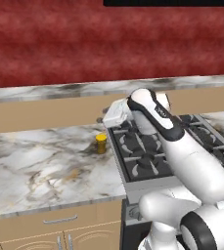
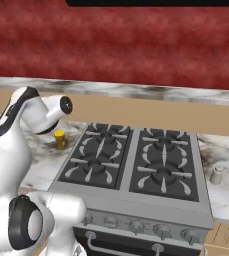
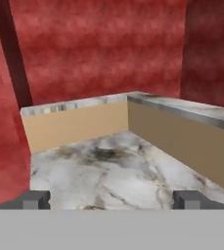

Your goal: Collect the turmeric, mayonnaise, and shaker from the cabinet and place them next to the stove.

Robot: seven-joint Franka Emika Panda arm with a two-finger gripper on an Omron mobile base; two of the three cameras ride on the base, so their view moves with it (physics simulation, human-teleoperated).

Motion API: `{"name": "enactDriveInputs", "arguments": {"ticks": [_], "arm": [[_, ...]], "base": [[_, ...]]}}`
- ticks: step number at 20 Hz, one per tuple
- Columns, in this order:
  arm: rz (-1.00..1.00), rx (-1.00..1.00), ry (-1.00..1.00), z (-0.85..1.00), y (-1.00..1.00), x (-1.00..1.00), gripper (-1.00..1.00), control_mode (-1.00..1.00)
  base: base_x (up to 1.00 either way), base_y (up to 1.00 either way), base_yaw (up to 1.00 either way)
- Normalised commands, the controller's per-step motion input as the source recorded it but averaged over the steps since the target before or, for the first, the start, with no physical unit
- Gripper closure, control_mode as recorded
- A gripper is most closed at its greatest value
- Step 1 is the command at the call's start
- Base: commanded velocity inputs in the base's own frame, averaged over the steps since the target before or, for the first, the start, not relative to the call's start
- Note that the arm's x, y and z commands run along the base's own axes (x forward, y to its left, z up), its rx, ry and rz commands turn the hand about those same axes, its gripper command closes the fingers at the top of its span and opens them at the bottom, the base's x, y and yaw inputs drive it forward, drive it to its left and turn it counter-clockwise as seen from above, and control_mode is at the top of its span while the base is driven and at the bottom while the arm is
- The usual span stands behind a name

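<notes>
My claw [image 3: 111, 199] is spread wide with nothing between its two dark tips, which stand far apart over bare marble counter [image 3: 108, 171]. Ahead of them a tan backsplash [image 3: 74, 122] with a marble ledge on top turns a corner beneath a red wall [image 3: 99, 49].

Taking the stove [image 2: 131, 160] as the landmark: the turmeric [image 1: 101, 143], an amber jar with a yellow lid, stands upright on the counter just beside the stove's left edge, level with the rear burners. My hand hangs above that same rear left corner of the stove, apart from the jar. On the counter to the stove's right, near its front corner, stands the shaker [image 2: 216, 175], small, pale and upright, well apart from the turmeric.
</notes>
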Motion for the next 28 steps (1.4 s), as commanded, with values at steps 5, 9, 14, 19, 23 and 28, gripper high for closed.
{"name": "enactDriveInputs", "arguments": {"ticks": [5,9,14,19,23,28], "arm": [[-0.17,-0.06,0.13,0.52,0.05,-0.91,-1.0,-1.0],[-0.26,-0.1,0.12,0.42,-0.26,-0.76,-1.0,-1.0],[-0.27,-0.12,0.12,0.41,-0.48,-0.64,-1.0,-1.0],[-0.25,-0.12,0.11,0.36,-0.64,-0.6,-1.0,-1.0],[-0.21,-0.11,0.07,0.14,-0.83,-0.59,-1.0,-1.0],[-0.2,-0.04,0.07,-0.3,-0.64,-0.62,-1.0,-1.0]], "base": [[0.0,0.0,0.0],[0.0,0.0,0.0],[0.0,0.0,0.0],[0.0,0.0,0.0],[0.0,0.0,0.0],[0.0,0.0,0.0]]}}
